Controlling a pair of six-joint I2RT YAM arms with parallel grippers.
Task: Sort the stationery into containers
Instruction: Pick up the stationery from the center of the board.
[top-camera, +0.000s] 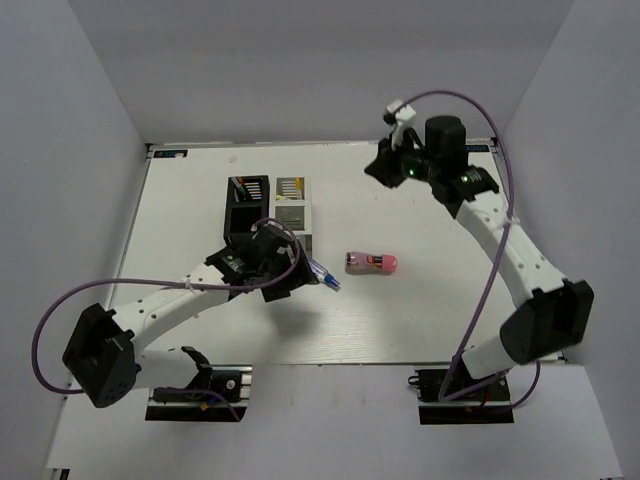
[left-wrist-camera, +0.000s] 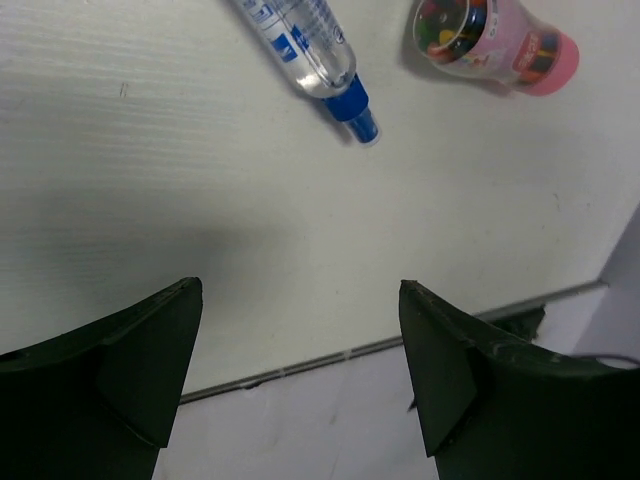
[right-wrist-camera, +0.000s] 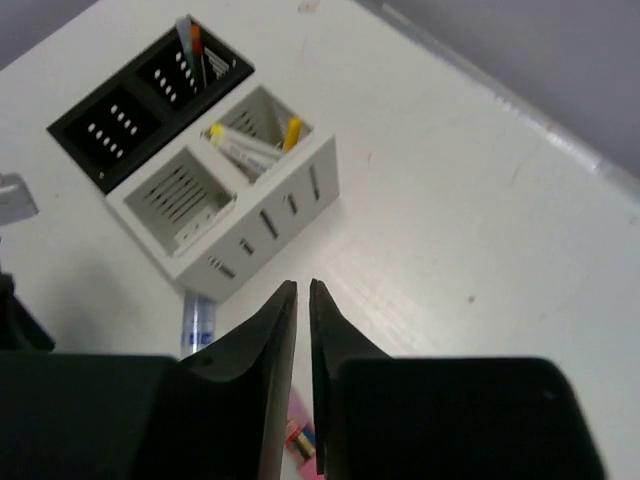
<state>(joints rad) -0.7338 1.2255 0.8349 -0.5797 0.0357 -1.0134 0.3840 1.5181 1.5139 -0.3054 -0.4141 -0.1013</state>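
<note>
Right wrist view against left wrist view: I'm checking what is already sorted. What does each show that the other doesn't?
Only the right wrist view shows the black organizer with thin pens in one cell, the white-grey organizer holding yellow-ended pens, and the right gripper, nearly closed on nothing. Only the left wrist view shows the open left gripper and the coloured bits inside the pink cylinder. Both show the blue-clear bottle and that cylinder loose on the table; the right wrist view catches only part of each.
</note>
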